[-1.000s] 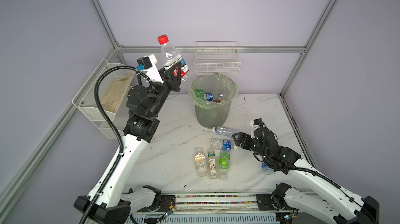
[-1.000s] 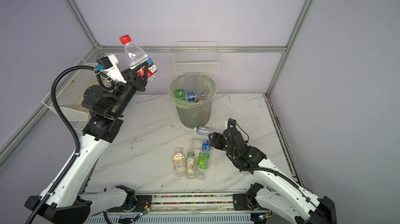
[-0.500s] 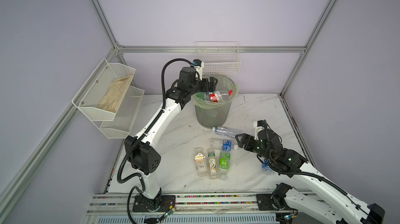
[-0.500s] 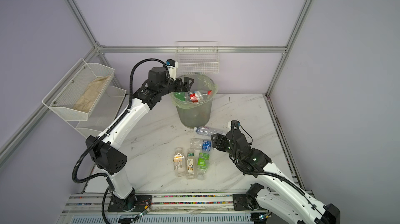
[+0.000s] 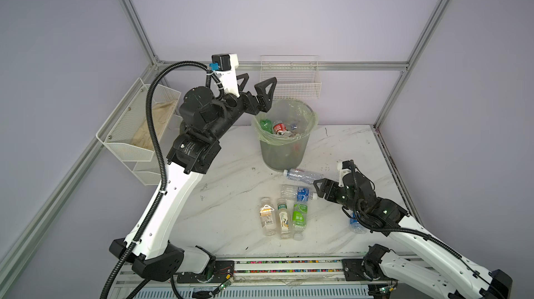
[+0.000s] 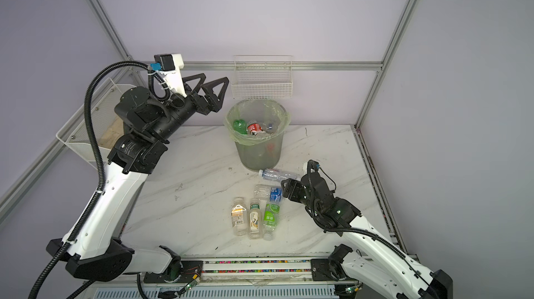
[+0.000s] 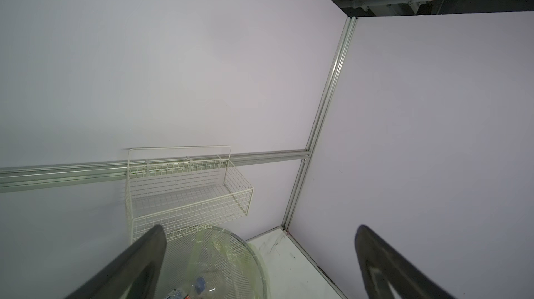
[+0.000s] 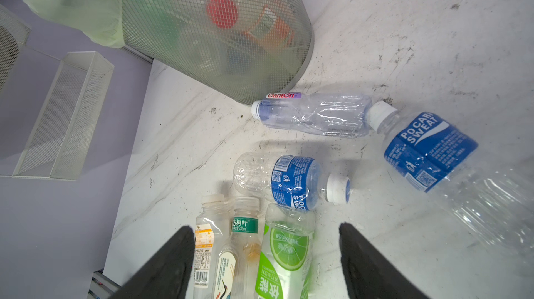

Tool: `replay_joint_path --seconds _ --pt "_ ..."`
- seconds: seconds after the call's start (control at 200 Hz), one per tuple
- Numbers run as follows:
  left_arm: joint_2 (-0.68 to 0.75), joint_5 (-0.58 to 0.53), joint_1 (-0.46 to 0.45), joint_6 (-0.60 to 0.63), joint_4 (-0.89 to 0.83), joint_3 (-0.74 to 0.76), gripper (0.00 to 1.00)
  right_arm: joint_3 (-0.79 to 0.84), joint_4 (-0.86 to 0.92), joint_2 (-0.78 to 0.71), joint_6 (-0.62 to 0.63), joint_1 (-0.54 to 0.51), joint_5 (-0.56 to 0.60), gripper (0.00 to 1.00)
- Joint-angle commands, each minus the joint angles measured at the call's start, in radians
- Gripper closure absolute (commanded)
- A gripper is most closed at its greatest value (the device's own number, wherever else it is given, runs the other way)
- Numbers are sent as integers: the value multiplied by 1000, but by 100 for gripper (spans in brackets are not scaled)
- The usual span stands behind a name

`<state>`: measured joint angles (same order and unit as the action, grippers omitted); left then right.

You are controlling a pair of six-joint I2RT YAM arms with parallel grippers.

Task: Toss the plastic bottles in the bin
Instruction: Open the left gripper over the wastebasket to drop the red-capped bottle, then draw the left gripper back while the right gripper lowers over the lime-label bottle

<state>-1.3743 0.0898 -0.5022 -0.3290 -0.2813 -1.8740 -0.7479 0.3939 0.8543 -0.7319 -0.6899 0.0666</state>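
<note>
Jaws stand wide and empty in a top view: left pincer [image 5: 258, 79] high beside the round grey green-lined bin [image 5: 284, 156], which holds some bottles; right pincer [image 5: 318, 189] by clear plastic bottles [image 5: 284, 219] on the marble table [image 5: 225, 196]. Left wrist view: bin [image 7: 242, 257] between spread fingers [image 7: 144, 254]. Right wrist view: bottles [image 8: 294, 179] lie beside the bin [image 8: 216, 37]

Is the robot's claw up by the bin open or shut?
Open. The left gripper, up near the bin, has its two fingers spread wide with nothing between them.
</note>
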Motion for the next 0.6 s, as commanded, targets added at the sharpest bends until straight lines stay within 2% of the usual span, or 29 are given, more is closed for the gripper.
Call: replay_joint_path --seconds 0.0,0.205,0.595 --pt "40 -10 -13 13 23 82 0 3 18 -23 -13 1 13 19" --pt "176 -56 -24 19 55 269 1 7 5 0 -18 1 -2 19" --pt "413 -170 -22 44 25 671 1 48 -73 137 -27 0 -68 21"
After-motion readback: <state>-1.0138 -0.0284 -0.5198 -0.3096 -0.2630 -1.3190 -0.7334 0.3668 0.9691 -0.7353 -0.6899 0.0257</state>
